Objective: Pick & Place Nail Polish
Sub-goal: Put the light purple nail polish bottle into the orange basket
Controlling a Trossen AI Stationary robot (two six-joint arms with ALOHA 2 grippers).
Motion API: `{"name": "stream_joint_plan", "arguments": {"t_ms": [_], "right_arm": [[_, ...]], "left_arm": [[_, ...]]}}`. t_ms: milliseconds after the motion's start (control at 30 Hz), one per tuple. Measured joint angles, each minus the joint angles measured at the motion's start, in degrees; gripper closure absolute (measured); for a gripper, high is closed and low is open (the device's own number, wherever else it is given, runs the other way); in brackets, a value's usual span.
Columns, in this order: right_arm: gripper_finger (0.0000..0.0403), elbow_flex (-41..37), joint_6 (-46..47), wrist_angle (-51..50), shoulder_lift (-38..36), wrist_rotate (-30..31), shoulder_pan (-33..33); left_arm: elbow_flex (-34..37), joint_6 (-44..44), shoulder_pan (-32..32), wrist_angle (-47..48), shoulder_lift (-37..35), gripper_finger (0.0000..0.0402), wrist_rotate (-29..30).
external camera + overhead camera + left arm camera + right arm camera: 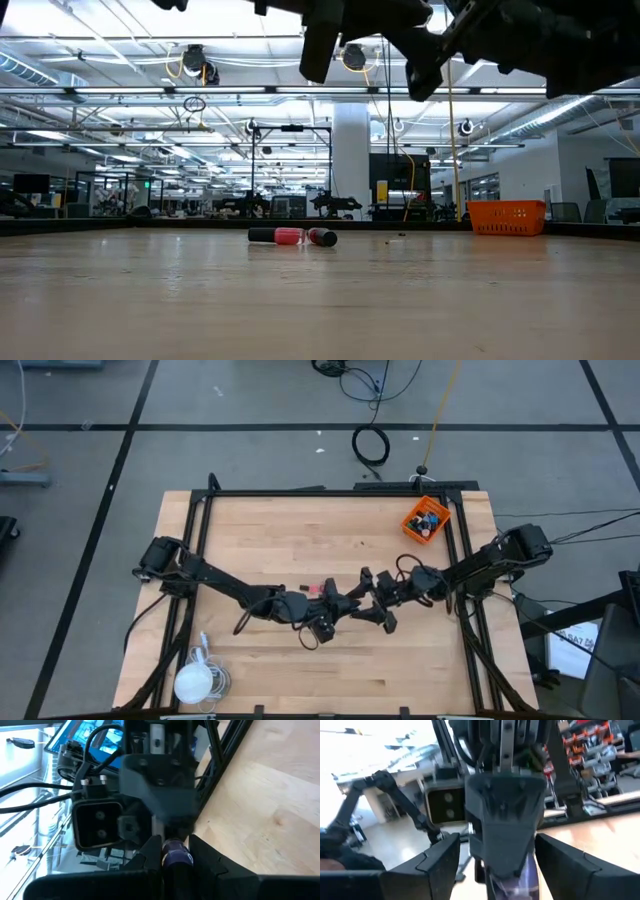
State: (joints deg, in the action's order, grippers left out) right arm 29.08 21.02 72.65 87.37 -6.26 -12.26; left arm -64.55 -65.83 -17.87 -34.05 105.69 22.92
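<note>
Clamped in the left tool: a purple nail polish bottle, held mid-tabletop and raised off the wood. Nose to nose with it, the right tool, spread wide and straddling the left tool's tip, with the bottle in the gap but not visibly touched. Reads as a mid-air handover: close on the bottle's free end, then release on the left. Bottle's long axis roughly in line with both tools, judging from the wrist views; exact overlap hard to tell. Further out, pink and red bottles lying on their sides on the tabletop, dark caps, just beyond the left tool and nearer the left arm. Orange bin at the far right corner, on the right arm's side, several bottles inside, well apart from the meeting point. Open wood between the two; only the frame rail beside the bin to clear. Likely risk: slip during the swap, given so small a bottle.
</note>
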Motion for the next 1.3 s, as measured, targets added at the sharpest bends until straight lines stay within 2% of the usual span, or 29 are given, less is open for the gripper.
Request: {"name": "stream_joint_plan", "arguments": {"t_ms": [100,333,733,933,1133,1300], "right_arm": [[0.0160,1.38,-0.88,-3.08,0.00,0.10,-0.23],[0.0169,2.17,-1.96,-3.35,0.00,0.37,-0.23],[0.0293,2.17,-2.19,-2.98,0.00,0.35,-0.20],[0.0295,2.17,-2.15,-3.04,0.00,0.35,-0.20],[0.0297,2.17,-3.18,-3.40,0.00,0.42,-0.20],[0.0297,2.30,-4.32,-5.98,-0.05,-0.01,0.70]], "left_arm": [[-0.02,-0.91,0.24,-0.95,0.00,0.0348,-0.02],[-0.02,-1.94,0.28,-2.25,0.00,0.0348,-0.39],[0.00,-1.28,0.24,-2.09,0.02,0.0348,-0.68],[-0.02,0.25,0.26,-1.73,0.02,0.0346,-1.02],[0.00,6.17,-0.02,-1.96,0.02,0.0298,-0.59],[0.07,8.64,-1.76,-2.75,0.22,0.0265,2.41]]}}
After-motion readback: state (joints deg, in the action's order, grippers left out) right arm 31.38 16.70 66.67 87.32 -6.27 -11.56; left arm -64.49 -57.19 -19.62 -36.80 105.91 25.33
